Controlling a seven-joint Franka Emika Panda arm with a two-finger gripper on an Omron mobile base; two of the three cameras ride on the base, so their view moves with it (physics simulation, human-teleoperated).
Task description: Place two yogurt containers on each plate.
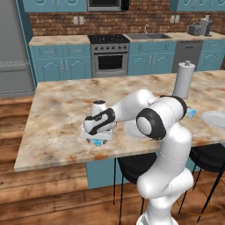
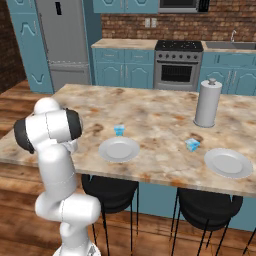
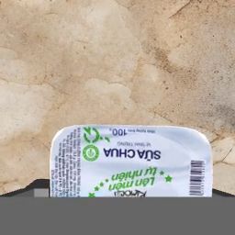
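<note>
My gripper [image 1: 96, 139] hangs low over the island's front left part, pointing down, jaws open. Right under it sits a small blue yogurt container [image 1: 97, 143]; the hand view looks straight down on its white printed lid [image 3: 131, 160], centred at the bottom between the fingers. One pale plate [image 1: 131, 130] lies just right of the gripper, partly hidden by my arm, and shows whole in the right base view [image 2: 119, 149]. A second plate [image 2: 228, 162] lies at the far right. Another yogurt container [image 2: 119, 130] stands just behind the near plate, and a third [image 2: 192, 145] sits between the plates.
A tall white paper-towel roll [image 2: 207, 102] stands on the marble island [image 1: 57, 114] behind the right plate. Black stools [image 2: 110, 187] are tucked under the island's front edge. The stove and blue cabinets line the back wall.
</note>
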